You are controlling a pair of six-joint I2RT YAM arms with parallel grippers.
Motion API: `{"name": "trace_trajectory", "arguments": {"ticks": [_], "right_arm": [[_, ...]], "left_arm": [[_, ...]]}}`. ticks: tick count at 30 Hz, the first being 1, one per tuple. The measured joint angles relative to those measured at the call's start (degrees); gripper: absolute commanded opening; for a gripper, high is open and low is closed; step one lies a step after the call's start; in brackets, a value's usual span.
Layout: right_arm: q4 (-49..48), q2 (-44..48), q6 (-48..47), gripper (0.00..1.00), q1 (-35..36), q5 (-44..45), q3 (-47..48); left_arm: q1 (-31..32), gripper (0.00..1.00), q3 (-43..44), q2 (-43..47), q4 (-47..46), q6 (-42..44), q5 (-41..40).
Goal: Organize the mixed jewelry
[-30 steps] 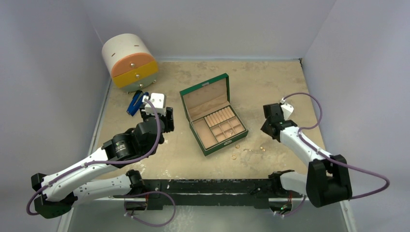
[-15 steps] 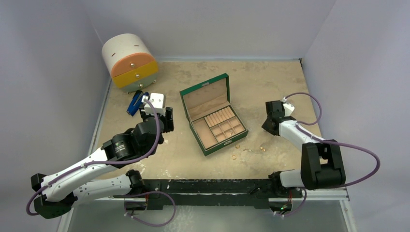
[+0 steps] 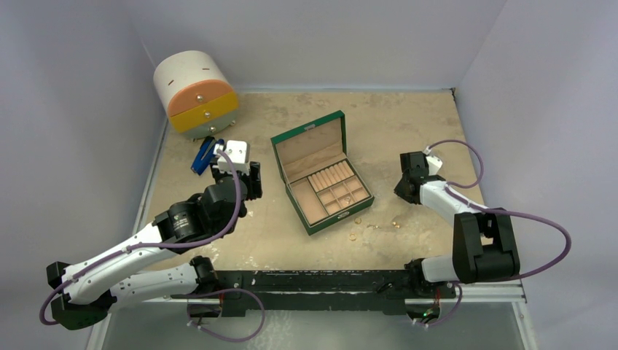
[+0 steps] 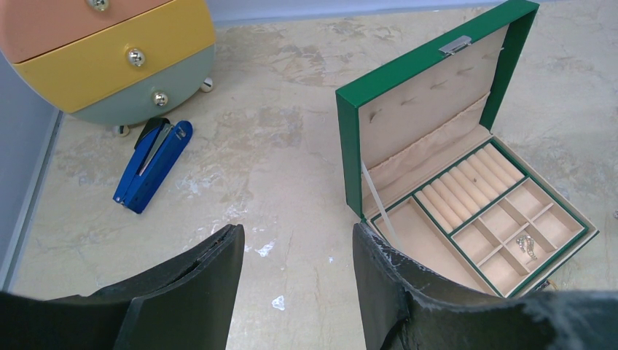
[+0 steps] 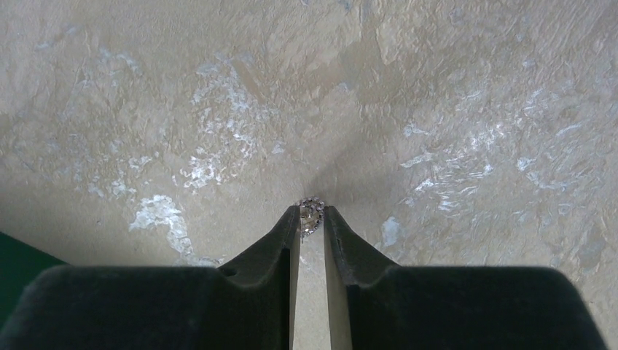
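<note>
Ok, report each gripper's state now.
Left gripper: open, holding nothing.
Right gripper: slightly open around a small sparkly silver piece at its tips.

Robot lab, grey enclosure walls (image 3: 313, 36), tabletop (image 3: 408, 124)

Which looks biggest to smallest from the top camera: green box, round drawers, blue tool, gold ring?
Green box and round drawers look about alike, so I won't rank them.
Then the blue tool.
Smallest is the gold ring on the table.
</note>
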State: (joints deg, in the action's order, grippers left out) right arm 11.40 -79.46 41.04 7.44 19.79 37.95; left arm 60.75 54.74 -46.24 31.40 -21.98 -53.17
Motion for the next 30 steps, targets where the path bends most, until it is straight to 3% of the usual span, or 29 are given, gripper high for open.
{"name": "trace_trajectory", "arguments": {"ticks": [22,30], "right_arm": [[-0.22,-1.25,0.31,0.17,0.0,-0.33,0.07],[-0.42,-1.27,0.35,0.04,0.0,-0.31,0.07]], "left_arm": [[0.0,0.56,0.0,0.0,-0.02,0.0,0.0],[0.0,0.56,0.0,0.0,-0.02,0.0,0.0]]}}
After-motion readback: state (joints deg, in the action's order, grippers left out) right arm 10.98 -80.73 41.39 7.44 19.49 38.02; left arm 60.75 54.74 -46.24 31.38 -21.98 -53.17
